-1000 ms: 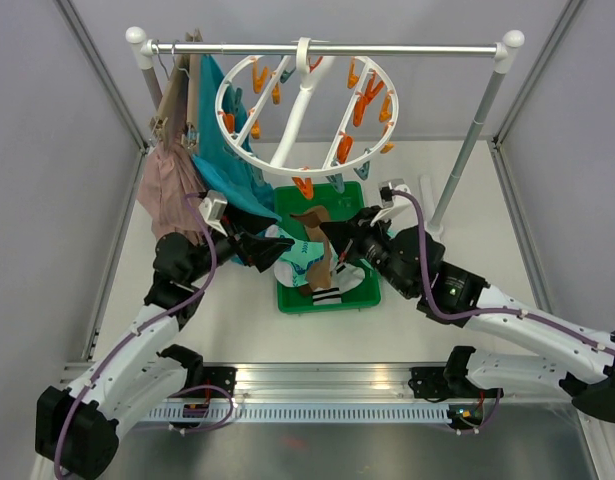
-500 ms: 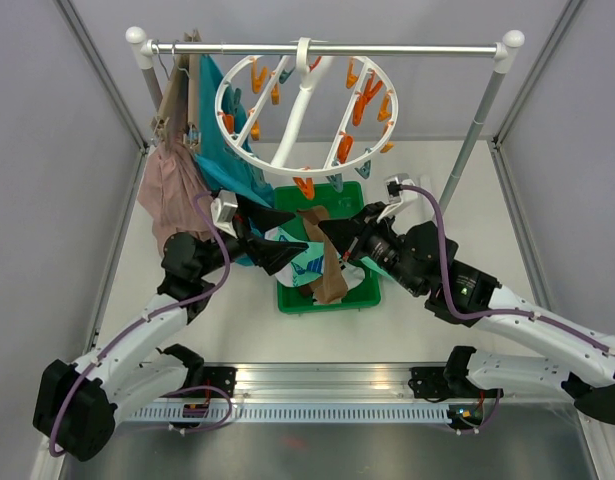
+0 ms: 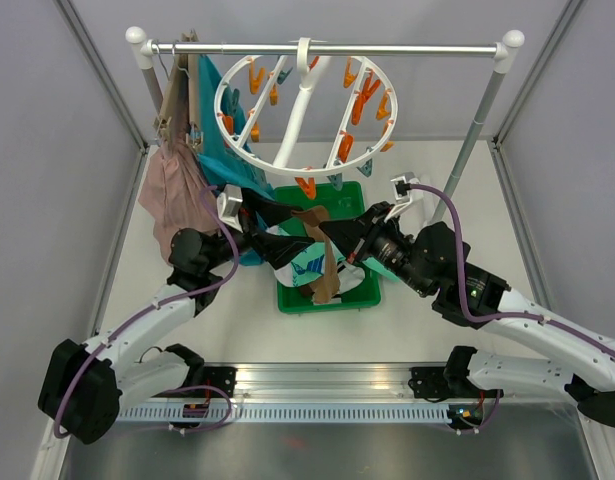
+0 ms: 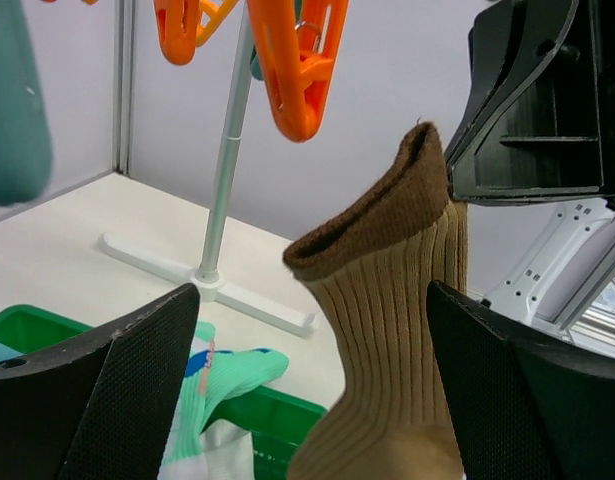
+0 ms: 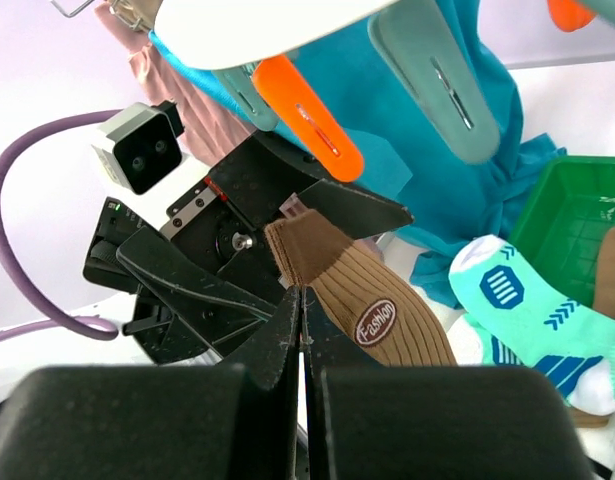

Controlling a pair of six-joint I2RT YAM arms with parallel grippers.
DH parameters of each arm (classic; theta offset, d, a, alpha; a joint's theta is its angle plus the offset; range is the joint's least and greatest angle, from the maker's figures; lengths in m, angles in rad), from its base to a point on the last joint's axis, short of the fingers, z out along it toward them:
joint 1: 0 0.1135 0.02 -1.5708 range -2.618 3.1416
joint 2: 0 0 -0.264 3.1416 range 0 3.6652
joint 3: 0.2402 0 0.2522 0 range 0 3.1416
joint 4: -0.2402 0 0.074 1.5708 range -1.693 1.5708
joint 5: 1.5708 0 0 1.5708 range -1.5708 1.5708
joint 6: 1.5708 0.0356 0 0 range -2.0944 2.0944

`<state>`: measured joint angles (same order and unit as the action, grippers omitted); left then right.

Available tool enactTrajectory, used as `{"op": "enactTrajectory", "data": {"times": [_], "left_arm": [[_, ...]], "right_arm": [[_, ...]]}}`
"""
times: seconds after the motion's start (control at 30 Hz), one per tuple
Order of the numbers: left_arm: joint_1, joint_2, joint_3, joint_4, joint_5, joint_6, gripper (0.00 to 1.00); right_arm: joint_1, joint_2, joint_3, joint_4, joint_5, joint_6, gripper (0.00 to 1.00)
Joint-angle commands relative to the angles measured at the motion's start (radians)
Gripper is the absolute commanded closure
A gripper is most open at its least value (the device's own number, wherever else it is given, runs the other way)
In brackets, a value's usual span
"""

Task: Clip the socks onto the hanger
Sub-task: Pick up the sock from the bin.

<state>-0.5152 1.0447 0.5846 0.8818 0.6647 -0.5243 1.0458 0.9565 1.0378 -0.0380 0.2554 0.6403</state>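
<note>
White shells with black joints clad the left arm (image 3: 137, 338) and right arm (image 3: 532, 322). A purple cable (image 5: 1, 210) trails along each. Matte black jaws have stippled inner faces. A white camera box (image 5: 147, 150) tops each wrist.

I log ribbed matt knit cloth on the brown sock (image 4: 387, 330), smooth white plastic on the hanger (image 3: 249, 148), a glossy orange plastic peg (image 4: 292, 60), finely dimpled matt black pads (image 4: 137, 390) on my left gripper (image 4: 312, 310).
</note>
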Motion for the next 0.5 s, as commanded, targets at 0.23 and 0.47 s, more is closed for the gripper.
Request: {"op": "enactTrajectory", "data": {"times": [0.23, 0.47], "left_arm": [[-0.037, 0.017, 0.049, 0.221, 0.045, -0.069, 0.01], [-0.066, 0.011, 0.070, 0.224, 0.070, -0.074, 0.15]], "right_arm": [[0.006, -0.007, 0.047, 0.061, -0.073, 0.059, 1.00], [0.005, -0.004, 0.051, 0.075, -0.082, 0.070, 1.00]]}}
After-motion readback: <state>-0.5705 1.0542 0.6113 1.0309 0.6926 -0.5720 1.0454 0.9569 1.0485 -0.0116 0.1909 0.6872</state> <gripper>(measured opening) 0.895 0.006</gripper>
